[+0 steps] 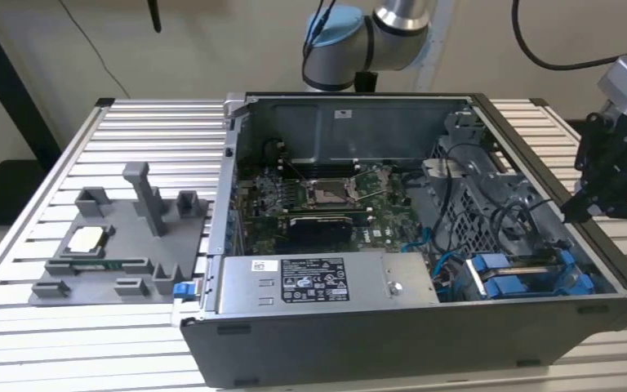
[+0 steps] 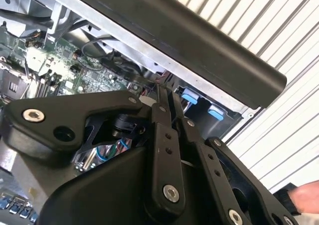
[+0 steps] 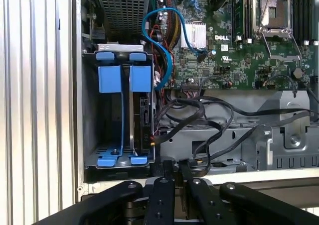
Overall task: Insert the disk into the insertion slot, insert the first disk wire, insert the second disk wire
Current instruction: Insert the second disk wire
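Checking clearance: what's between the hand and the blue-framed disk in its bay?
In the first wrist view, the case's edge wall and bundled black cables lie between the hand and the disk.

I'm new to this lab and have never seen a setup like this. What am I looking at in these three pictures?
A robot arm works over an open computer case lying on a ribbed metal table. The exterior view is taken from off the arm; both wrist views ride near its black gripper, which sits by the case's edge at the exterior view's right, fingers close together, apparently holding a thin black cable. Inside are a green circuit board, black wires, and a disk in a blue frame already seated in its slot. A grey parts holder lies beside the case.
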You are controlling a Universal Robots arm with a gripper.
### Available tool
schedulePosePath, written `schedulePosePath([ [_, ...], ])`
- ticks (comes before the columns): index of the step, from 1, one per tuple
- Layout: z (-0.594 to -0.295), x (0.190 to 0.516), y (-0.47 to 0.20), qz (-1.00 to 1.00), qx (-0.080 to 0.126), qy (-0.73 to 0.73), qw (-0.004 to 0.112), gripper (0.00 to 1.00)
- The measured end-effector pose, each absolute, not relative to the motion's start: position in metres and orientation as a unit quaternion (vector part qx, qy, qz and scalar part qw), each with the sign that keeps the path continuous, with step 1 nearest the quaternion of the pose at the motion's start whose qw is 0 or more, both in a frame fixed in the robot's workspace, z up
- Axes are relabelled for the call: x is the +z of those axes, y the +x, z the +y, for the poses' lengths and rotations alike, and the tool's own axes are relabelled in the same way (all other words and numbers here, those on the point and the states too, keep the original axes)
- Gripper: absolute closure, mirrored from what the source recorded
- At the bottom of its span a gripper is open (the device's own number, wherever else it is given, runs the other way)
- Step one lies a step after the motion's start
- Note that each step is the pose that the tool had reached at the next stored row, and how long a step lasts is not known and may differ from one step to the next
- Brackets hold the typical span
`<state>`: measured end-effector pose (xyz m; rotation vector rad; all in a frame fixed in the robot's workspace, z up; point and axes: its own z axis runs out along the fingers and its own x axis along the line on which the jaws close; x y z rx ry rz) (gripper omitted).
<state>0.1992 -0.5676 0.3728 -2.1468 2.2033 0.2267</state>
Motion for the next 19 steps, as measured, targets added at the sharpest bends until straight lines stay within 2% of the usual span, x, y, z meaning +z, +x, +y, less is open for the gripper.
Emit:
schedulePosePath([
  [19,-0.568,0.390,0.167,0.714,0.071,-0.696,0.029,0.84],
])
